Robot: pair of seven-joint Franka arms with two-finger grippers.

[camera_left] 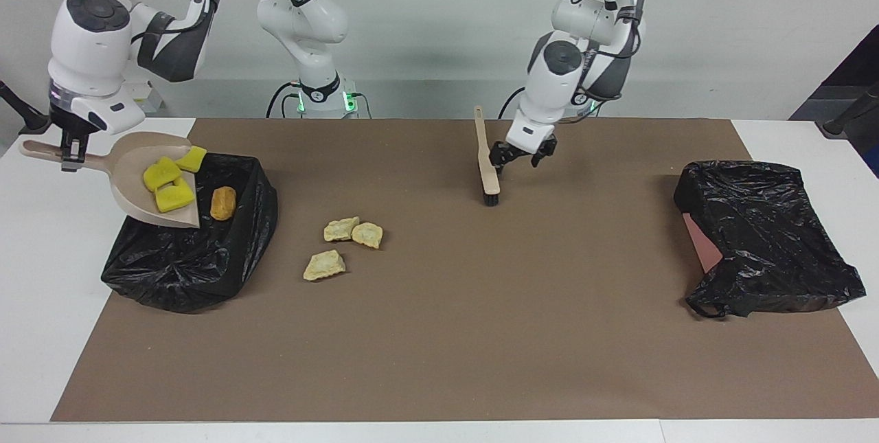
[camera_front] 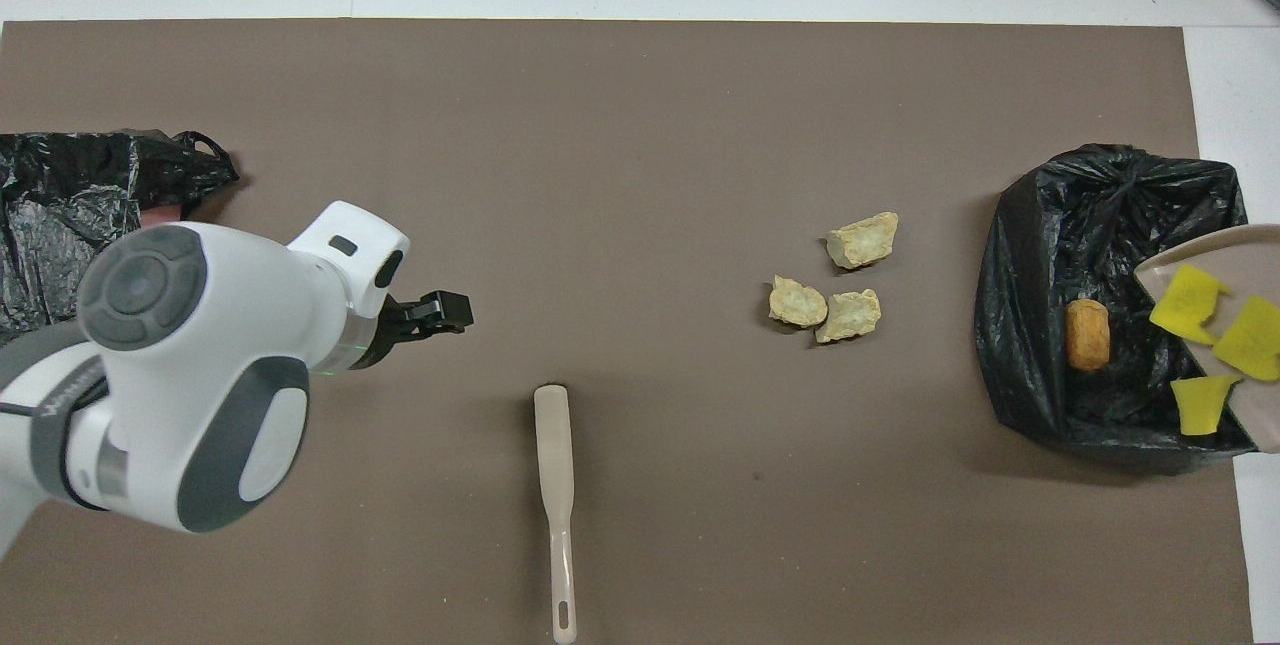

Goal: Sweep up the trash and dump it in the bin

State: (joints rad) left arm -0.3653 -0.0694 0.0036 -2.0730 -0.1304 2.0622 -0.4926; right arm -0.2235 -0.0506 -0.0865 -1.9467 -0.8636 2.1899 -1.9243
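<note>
At frame left, right gripper [camera_left: 71, 153] grips the dustpan [camera_left: 147, 185] tipping yellow chunks [camera_left: 168, 185] over the bin [camera_left: 192, 251] (orange chunk [camera_left: 223, 202] in); tan chunks [camera_left: 347, 244] unswept, left gripper [camera_left: 522, 156] spread empty beside the brush [camera_left: 486, 165]

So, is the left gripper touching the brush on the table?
Apart. The overhead view shows bare mat between the left gripper and the brush, which lies flat on the mat.

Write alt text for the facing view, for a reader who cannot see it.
The right hand tips a beige dustpan holding three yellow chunks over a black-lined bin, where an orange-brown chunk already lies. Three tan chunks remain on the brown mat. The left hand hangs beside a brush lying flat.
</note>
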